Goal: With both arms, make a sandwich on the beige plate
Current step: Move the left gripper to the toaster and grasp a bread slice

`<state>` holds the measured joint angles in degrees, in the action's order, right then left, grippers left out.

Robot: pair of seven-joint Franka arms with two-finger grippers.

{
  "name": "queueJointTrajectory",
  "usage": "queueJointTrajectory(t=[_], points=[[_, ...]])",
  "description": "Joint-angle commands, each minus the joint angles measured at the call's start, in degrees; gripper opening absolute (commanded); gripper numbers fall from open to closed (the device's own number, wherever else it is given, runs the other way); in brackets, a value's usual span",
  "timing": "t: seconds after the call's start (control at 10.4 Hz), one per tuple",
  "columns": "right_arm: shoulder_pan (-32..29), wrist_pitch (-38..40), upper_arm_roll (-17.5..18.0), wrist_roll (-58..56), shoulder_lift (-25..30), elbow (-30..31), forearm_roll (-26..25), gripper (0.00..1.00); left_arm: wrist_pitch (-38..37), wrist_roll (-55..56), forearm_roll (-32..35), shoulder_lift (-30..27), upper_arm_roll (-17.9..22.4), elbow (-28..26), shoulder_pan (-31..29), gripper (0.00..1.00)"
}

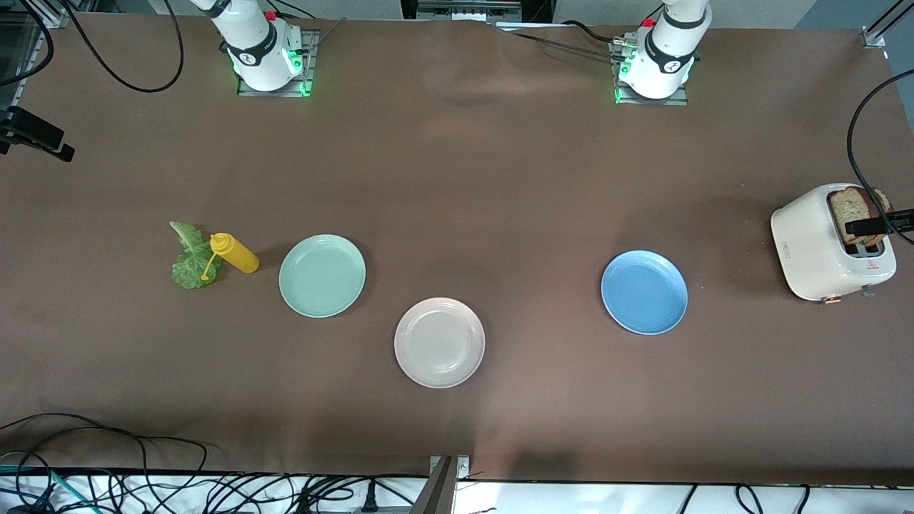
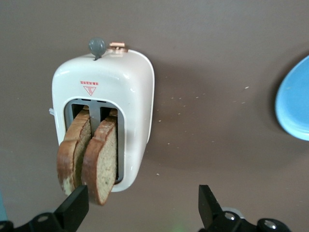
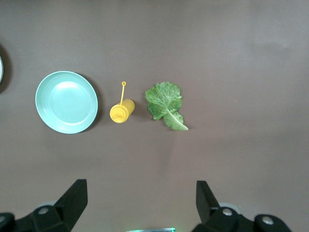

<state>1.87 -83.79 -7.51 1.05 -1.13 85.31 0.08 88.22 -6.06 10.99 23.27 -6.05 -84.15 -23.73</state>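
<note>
The beige plate [image 1: 439, 343] sits bare on the bench [image 1: 500, 178], nearest the front camera. Left gripper [image 2: 142, 208] hangs open over the toaster [image 2: 104, 121] holding 2 bread slices [image 2: 89, 162]; right gripper [image 3: 140, 203] hangs open near the lettuce [image 3: 165, 104].

Two toast slices [image 2: 89, 157] stand in toaster [image 2: 128, 96]

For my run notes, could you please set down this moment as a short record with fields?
beige plate: bare, nearest the front camera
mint-green plate: bare, beside yellow squeeze bottle
lettuce leaf: on table, by the bottle
blue plate: bare
toaster: two toast slices standing in its slots
left gripper: open, over the toaster
right gripper: open, above the table near the lettuce leaf
</note>
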Motion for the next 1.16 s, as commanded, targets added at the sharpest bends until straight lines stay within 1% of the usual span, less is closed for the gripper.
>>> queueJointTrajectory(t=[0.0,0.19,0.48,1.06], points=[[0.1,1.0,0.0,-0.3,0.3,-0.8,-0.4,1.0,-0.6,-2.9,3.6,2.7,-0.7,0.7,-1.8,1.0],[0.1,1.0,0.0,-0.3,0.3,-0.8,-0.4,1.0,-0.6,-2.9,3.6,3.9,-0.7,-0.4,-3.3,1.0],[0.1,1.0,0.0,-0.3,0.3,-0.8,-0.4,1.0,-1.4,-2.4,3.6,3.9,-0.7,-1.5,-4.4,1.0],[0.1,1.0,0.0,-0.3,0.3,-0.8,-0.4,1.0,-5.1,-1.1,3.2,3.8,-1.1,-1.5,-3.7,1.0]])
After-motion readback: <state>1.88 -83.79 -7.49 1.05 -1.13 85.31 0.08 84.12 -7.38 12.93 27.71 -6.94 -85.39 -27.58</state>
